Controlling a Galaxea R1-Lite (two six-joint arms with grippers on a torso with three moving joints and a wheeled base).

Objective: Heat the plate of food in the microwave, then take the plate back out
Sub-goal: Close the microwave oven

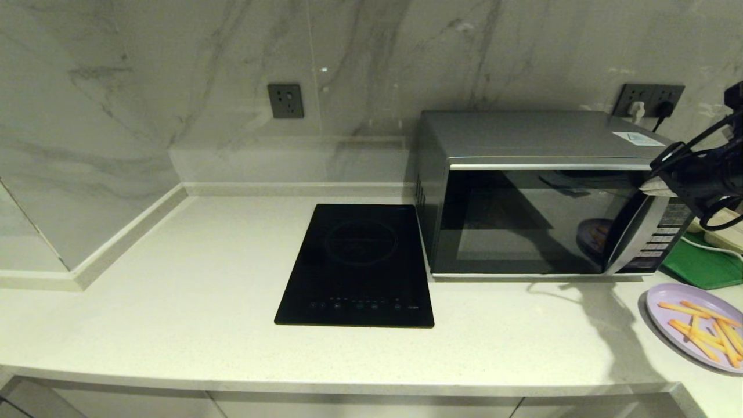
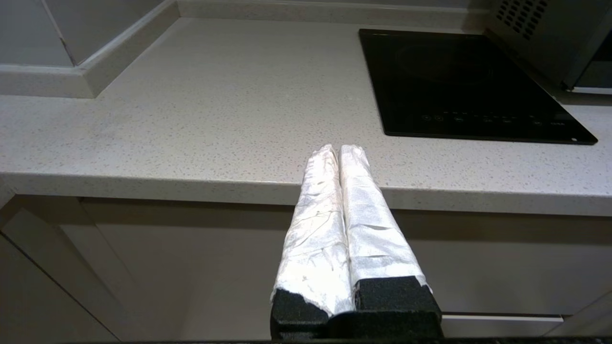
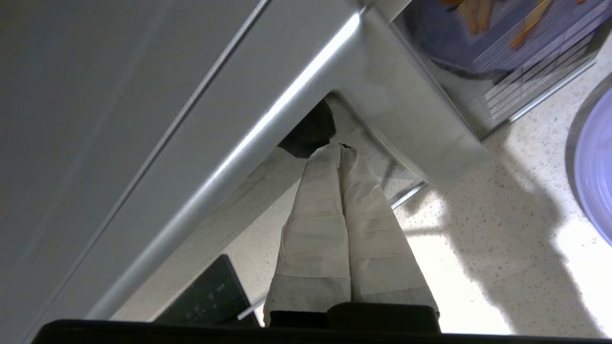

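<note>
My right gripper (image 3: 340,150), fingers pressed together on nothing, is tucked behind the microwave (image 1: 540,197) door's curved band, so I judge I'm opening it; next, a steady outward pull, while the plate of food (image 1: 696,332) waits on the counter (image 1: 174,290) just right.

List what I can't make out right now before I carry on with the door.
- Round pale lilac plate of orange sticks: head view, cut by the frame edge.
- Silver-grey microwave interior: dark reflective door glass hides it.
- Right gripper contact with the curved silver door band: right wrist view, fingertips block it.
</note>
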